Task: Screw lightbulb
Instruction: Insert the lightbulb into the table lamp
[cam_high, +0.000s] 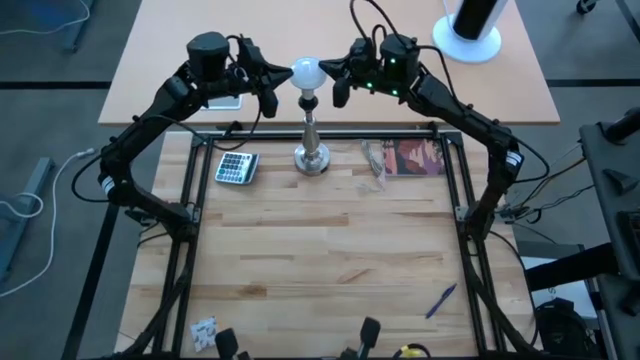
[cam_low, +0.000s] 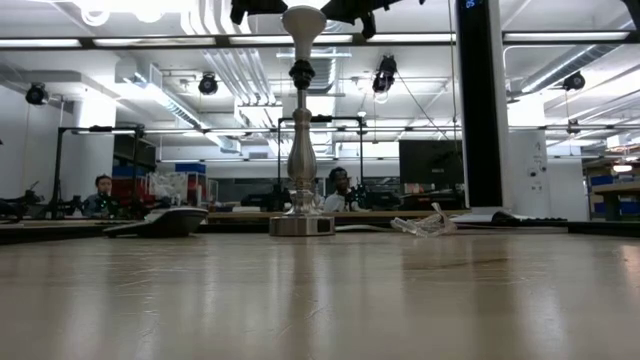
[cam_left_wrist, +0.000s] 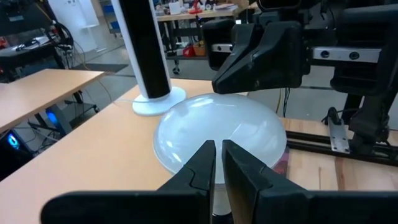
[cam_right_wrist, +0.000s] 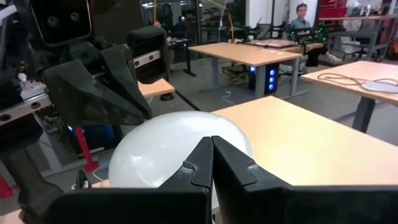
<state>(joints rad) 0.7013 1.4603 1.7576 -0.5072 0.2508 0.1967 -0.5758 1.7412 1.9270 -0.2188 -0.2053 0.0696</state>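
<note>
You can see the lightbulb (cam_high: 306, 72) already sitting on top of the stand (cam_high: 311, 150) at the far side of the worktop (cam_high: 330, 260), so seating looks done or nearly so; whether it is threaded fully home you cannot tell. Your left gripper (cam_high: 268, 92) and right gripper (cam_high: 338, 84) flank the bulb, just beside it, neither clamping it. In each wrist view the fingers (cam_left_wrist: 208, 165) are closed together, with the bulb's dome just beyond their tips.
</note>
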